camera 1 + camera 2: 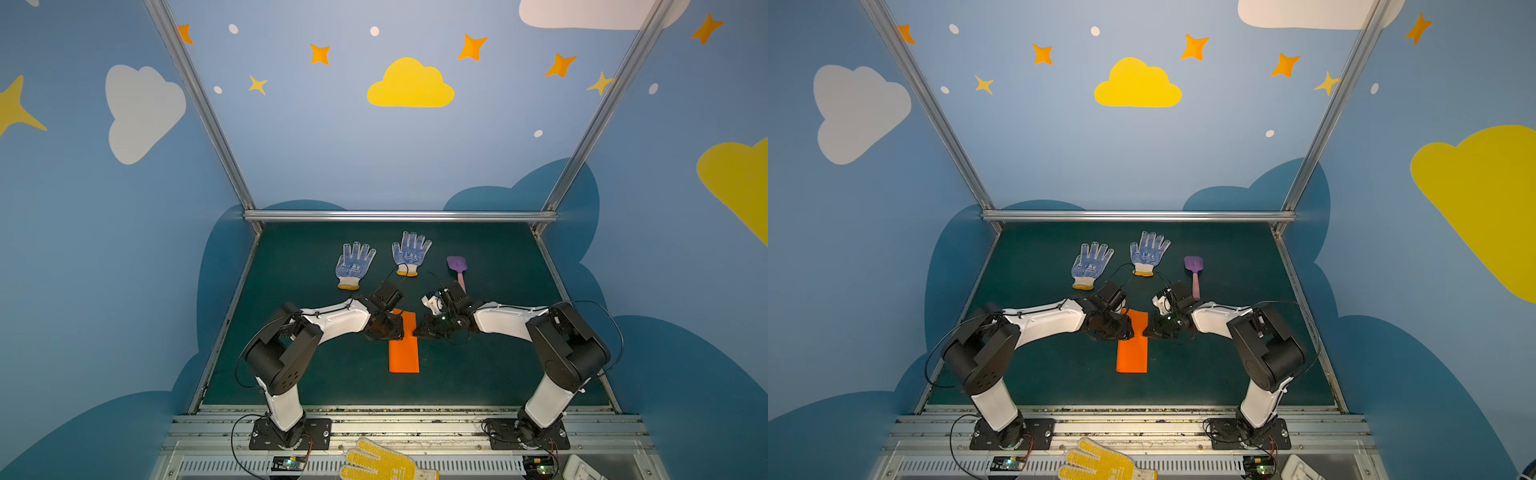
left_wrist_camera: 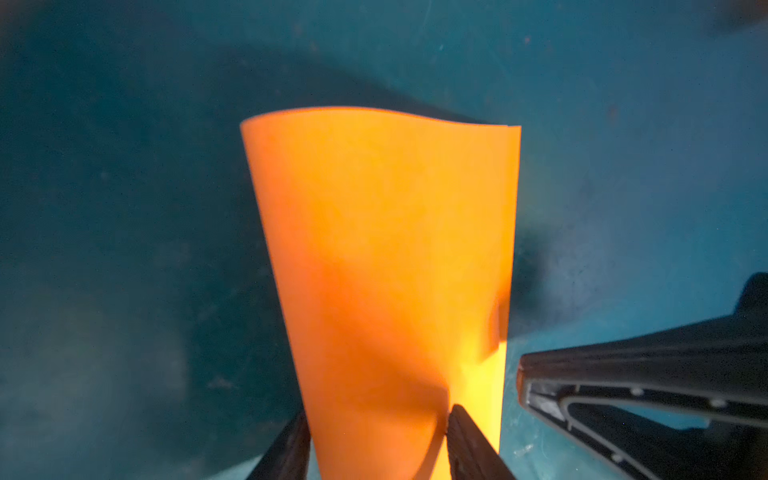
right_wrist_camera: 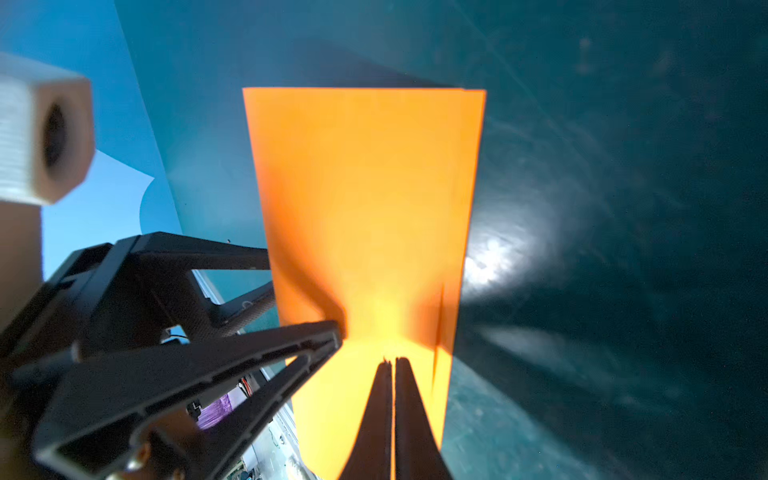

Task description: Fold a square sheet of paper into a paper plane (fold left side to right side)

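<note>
The square sheet of paper (image 1: 404, 353) (image 1: 1133, 353) is bright orange and lies folded into a narrow rectangle in the middle of the green mat. Its upper layer (image 2: 382, 249) bows up along the left fold. My left gripper (image 1: 397, 328) (image 2: 380, 446) is open at that left edge, near the far end, with the raised fold between its fingers. My right gripper (image 1: 417, 330) (image 3: 392, 365) is shut. Its tips rest on top of the paper (image 3: 365, 199) near the right edge, opposite the left gripper. No paper plane is in view.
Two white gloves with blue dots (image 1: 354, 266) (image 1: 410, 253) lie behind the arms. A purple-and-pink toy shovel (image 1: 458, 270) lies to their right, close to the right wrist. A yellow dotted glove (image 1: 382, 461) sits off the mat at the front. A metal rail (image 1: 399, 216) bounds the back.
</note>
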Tool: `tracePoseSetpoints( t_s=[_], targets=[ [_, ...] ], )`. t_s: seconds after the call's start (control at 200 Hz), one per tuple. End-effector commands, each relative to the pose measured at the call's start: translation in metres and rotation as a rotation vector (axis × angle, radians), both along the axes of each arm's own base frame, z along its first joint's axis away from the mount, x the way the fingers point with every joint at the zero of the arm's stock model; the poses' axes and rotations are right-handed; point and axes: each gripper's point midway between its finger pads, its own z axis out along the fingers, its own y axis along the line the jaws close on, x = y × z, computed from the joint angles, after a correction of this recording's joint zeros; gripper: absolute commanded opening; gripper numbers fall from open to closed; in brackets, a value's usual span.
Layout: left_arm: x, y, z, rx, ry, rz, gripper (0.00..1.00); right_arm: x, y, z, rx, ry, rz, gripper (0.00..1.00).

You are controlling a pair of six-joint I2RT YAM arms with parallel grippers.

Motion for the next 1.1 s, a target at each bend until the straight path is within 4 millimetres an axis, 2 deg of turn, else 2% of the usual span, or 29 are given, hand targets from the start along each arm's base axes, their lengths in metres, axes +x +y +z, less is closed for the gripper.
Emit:
tracePoseSetpoints(
  t_s=[0.0, 0.325, 0.606, 0.686, 0.981, 1.096],
  targets=[
    [-0.013, 0.011, -0.025, 0.075, 0.059, -0.016, 0.54, 0.000, 0.007, -0.002, 0.003, 0.011, 0.022, 0.00],
    [-0.013, 0.007, -0.015, 0.059, 0.054, -0.029, 0.55, -0.004, 0.003, -0.023, -0.045, 0.043, 0.028, 0.00],
    [-0.012, 0.017, 0.014, 0.002, 0.031, -0.017, 0.70, -0.006, -0.002, -0.031, -0.060, 0.053, 0.014, 0.00],
    [-0.013, 0.021, 0.018, -0.039, 0.042, 0.003, 0.71, -0.006, -0.002, -0.031, -0.060, 0.055, 0.014, 0.00],
    [-0.017, 0.022, 0.020, -0.207, 0.052, 0.045, 0.62, -0.006, -0.001, -0.031, -0.058, 0.059, 0.017, 0.00],
    [-0.017, 0.022, 0.017, -0.235, 0.051, 0.056, 0.55, -0.006, 0.000, -0.031, -0.055, 0.060, 0.017, 0.00]
  ],
)
